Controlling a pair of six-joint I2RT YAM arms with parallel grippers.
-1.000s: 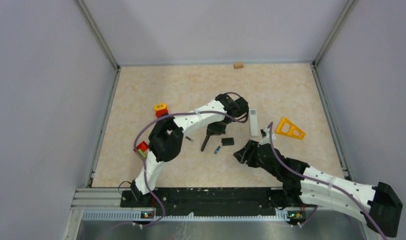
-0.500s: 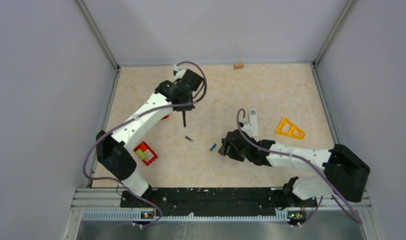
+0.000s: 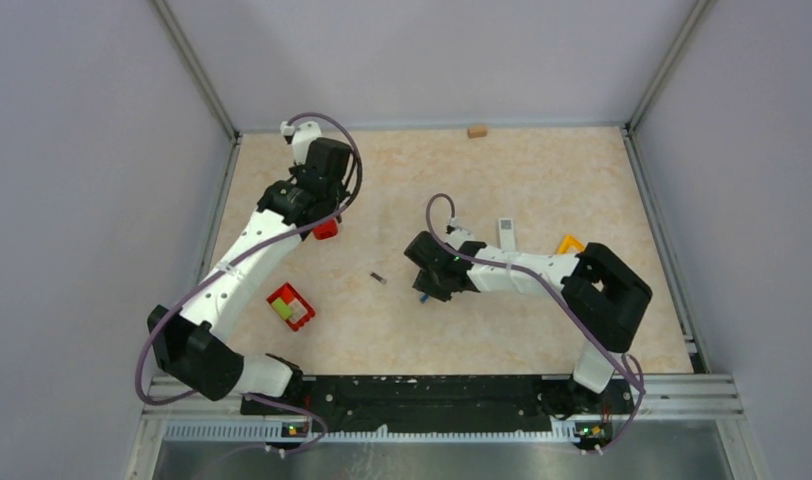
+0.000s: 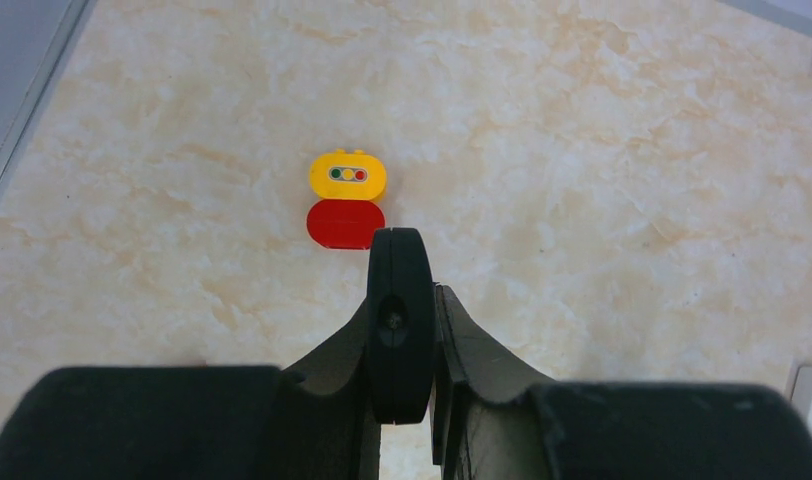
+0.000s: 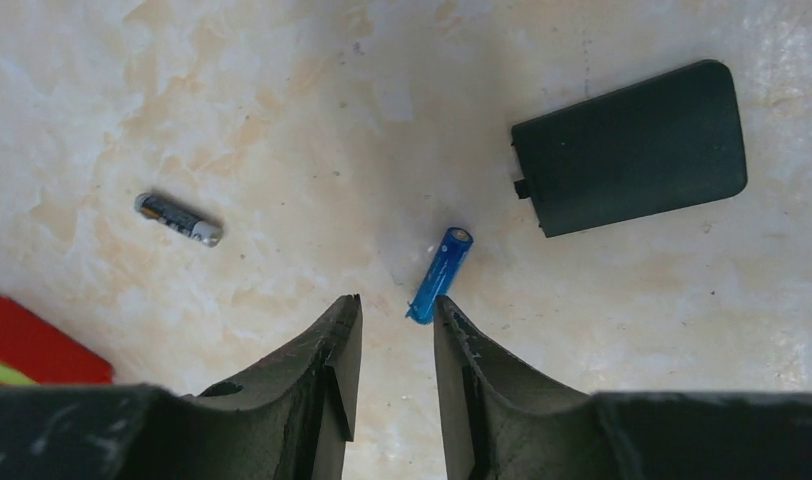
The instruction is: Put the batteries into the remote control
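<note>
My left gripper point(image 3: 317, 208) point(image 4: 410, 300) is shut on a long slim black remote point(image 4: 399, 320), seen end-on between the fingers; it is hidden under the arm in the top view. My right gripper point(image 3: 428, 288) point(image 5: 397, 305) is open and low over the floor. A blue battery point(image 5: 440, 273) point(image 3: 422, 297) lies just beyond its tips, its near end by the right fingertip point(image 5: 452, 325). A dark battery point(image 5: 179, 218) point(image 3: 378, 278) lies to the left. A flat black battery cover point(image 5: 630, 147) lies to the right. No orange battery shows.
A white remote point(image 3: 507, 238) and a yellow triangle piece point(image 3: 570, 243) lie behind the right arm. A red-and-yellow block point(image 4: 348, 198) point(image 3: 325, 229) sits just ahead of the left gripper. A red bin point(image 3: 290, 306) is at the left front. A wooden block point(image 3: 476, 130) sits by the back wall.
The left arm has swung from the middle to the far left with the black remote. The right gripper has moved left to the blue battery and now covers the black cover from above.
</note>
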